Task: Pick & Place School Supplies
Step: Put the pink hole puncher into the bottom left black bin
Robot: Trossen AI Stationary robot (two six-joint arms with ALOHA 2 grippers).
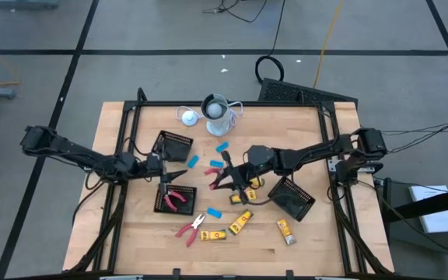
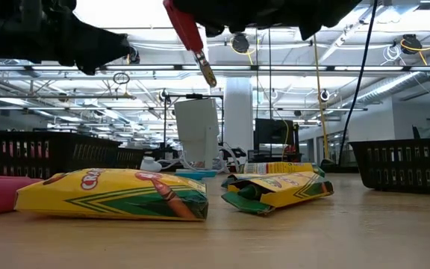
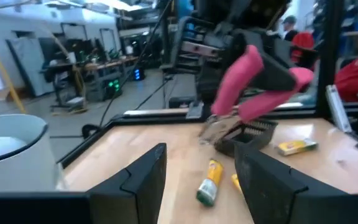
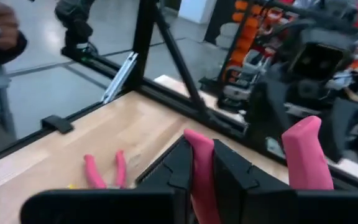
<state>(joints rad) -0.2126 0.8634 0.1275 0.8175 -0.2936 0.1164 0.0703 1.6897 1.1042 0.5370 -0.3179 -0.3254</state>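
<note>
My right gripper [image 1: 230,177] hangs over the table's middle, shut on red-handled pliers [image 1: 218,177]. The low view shows those pliers [image 2: 192,37] up in the air. My left gripper [image 1: 164,165] stands open between two black mesh baskets; nothing lies between its fingers [image 3: 197,180]. A second pair of pliers [image 1: 190,228] rests flat near the front edge, and a third [image 1: 176,198] lies inside the near-left basket. Yellow crayon boxes [image 1: 241,222] and light-blue blocks [image 1: 194,161] lie scattered on the wood. My right gripper pinches one pink handle [image 4: 201,171] of the pliers between its two fingers. The other handle [image 4: 303,155] sticks out free beside them. The fingers come in level from the table's right side. The pliers are lifted clear, metal jaws [image 2: 210,77] slanting down.
Black mesh baskets stand at the far left [image 1: 173,145], near left [image 1: 162,204] and right [image 1: 292,198] of the middle. A white round lamp [image 1: 218,113] with a cable sits at the far edge. Black frame rails [image 1: 131,132] border the table.
</note>
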